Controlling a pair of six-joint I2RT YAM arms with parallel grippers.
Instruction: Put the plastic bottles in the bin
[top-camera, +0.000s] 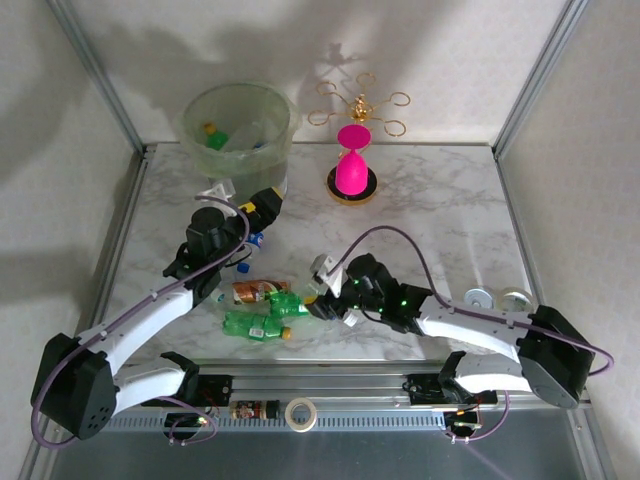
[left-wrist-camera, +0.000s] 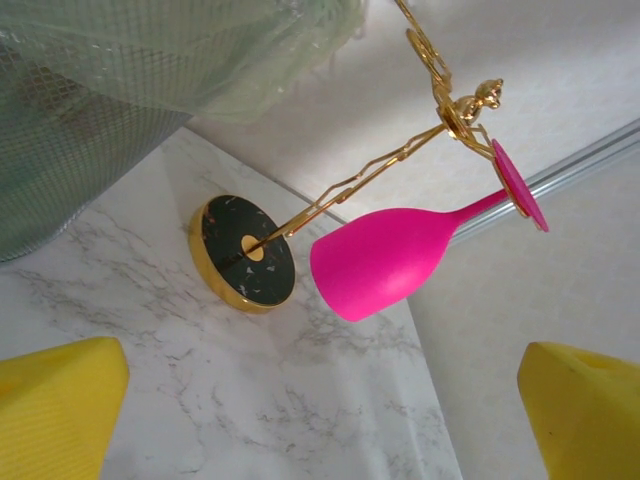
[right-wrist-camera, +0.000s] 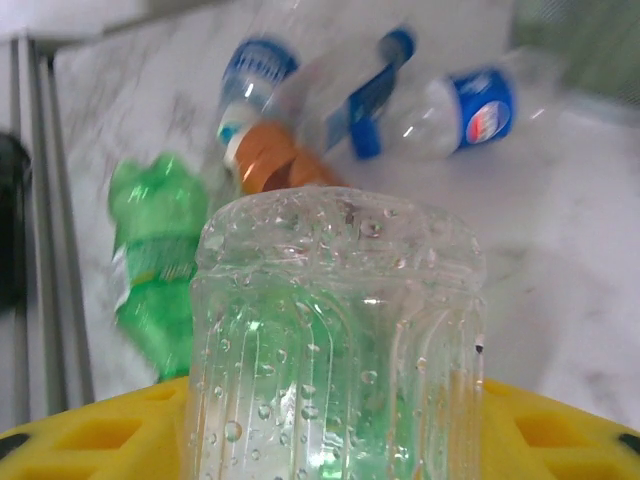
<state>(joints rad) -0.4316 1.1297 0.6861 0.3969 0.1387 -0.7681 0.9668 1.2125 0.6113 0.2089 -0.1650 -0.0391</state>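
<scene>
The pale-green bin (top-camera: 240, 125) stands at the back left with a few bottles inside. My left gripper (top-camera: 262, 207) hovers just in front of it, its yellow fingers (left-wrist-camera: 60, 400) spread wide open with nothing between them. My right gripper (top-camera: 320, 295) is shut on a clear, green-tinged bottle (right-wrist-camera: 335, 340) dotted with droplets, near the table's front middle. Around it lie green bottles (top-camera: 255, 327), a brown-labelled one (top-camera: 260, 291) and clear blue-labelled ones (right-wrist-camera: 470, 105). The left arm partly hides more blue-capped bottles (top-camera: 250, 245).
A pink glass (top-camera: 352, 170) hangs on a gold wire stand (left-wrist-camera: 243, 253) at the back middle, right of the bin. Two round discs (top-camera: 497, 297) lie by the right arm. A tape roll (top-camera: 300, 413) and a small dark bottle (top-camera: 255, 409) sit on the front rail.
</scene>
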